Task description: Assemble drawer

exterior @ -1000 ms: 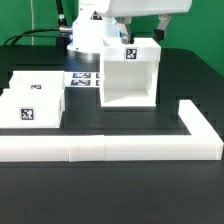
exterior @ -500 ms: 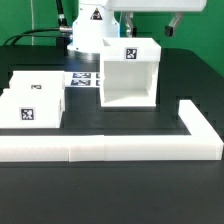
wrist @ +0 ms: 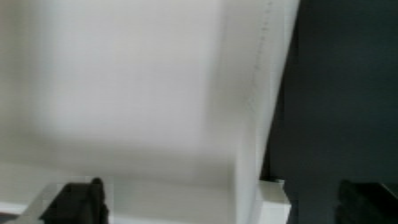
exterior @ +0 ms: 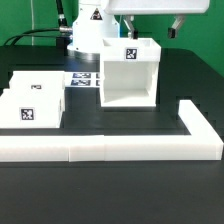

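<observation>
The white drawer case (exterior: 128, 75) stands upright mid-table, its open side toward the front and a black-and-white tag on its top edge. Two white tagged trays lie at the exterior view's left, one in front (exterior: 30, 108) and one behind it (exterior: 38, 78). My gripper (exterior: 152, 28) hangs just above the case, open and empty, with one dark finger (exterior: 178, 27) past the case's right side. In the wrist view the gripper (wrist: 222, 203) is wide open and the blurred white case (wrist: 143, 90) fills the left two-thirds of the view. A case wall edge (wrist: 267, 195) lies between the fingertips (wrist: 75, 200).
The long low white L-shaped border wall (exterior: 110, 148) runs along the front and turns back at the exterior view's right. The marker board (exterior: 80, 78) lies flat between the trays and the case. The arm's white base (exterior: 88, 35) stands behind, with cables at the far left.
My gripper has shifted a little toward the exterior view's right above the case. The case and the trays have not moved.
</observation>
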Tool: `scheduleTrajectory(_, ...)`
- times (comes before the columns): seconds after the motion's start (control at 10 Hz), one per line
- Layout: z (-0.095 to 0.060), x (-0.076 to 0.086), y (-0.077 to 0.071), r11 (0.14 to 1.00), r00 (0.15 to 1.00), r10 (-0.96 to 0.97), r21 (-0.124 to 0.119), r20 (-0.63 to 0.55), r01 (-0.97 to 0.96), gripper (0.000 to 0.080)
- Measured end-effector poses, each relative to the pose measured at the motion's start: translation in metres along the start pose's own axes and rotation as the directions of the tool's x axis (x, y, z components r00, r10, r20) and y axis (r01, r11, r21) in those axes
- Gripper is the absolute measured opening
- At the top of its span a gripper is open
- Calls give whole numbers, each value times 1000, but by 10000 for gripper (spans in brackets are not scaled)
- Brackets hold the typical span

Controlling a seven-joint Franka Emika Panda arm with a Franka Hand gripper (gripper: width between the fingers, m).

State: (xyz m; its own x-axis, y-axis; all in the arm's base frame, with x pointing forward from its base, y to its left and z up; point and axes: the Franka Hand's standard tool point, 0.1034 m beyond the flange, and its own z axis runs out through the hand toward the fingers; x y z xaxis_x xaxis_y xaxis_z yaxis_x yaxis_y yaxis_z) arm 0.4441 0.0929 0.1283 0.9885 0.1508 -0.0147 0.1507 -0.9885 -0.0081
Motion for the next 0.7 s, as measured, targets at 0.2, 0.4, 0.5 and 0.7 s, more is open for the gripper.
scheduleTrajectory(0.2, 15, -22, -7, 997, 997, 81, 16, -9, -81, 650)
scheduleTrajectory(0.4, 25, -36, -10, 993, 993, 116, 29, 6, -116, 650)
scheduleTrajectory(0.5, 29, -39, -10, 993, 993, 118, 29, 16, -119, 650)
scheduleTrajectory(0.7, 31, -39, -12, 992, 992, 123, 28, 21, -124, 635)
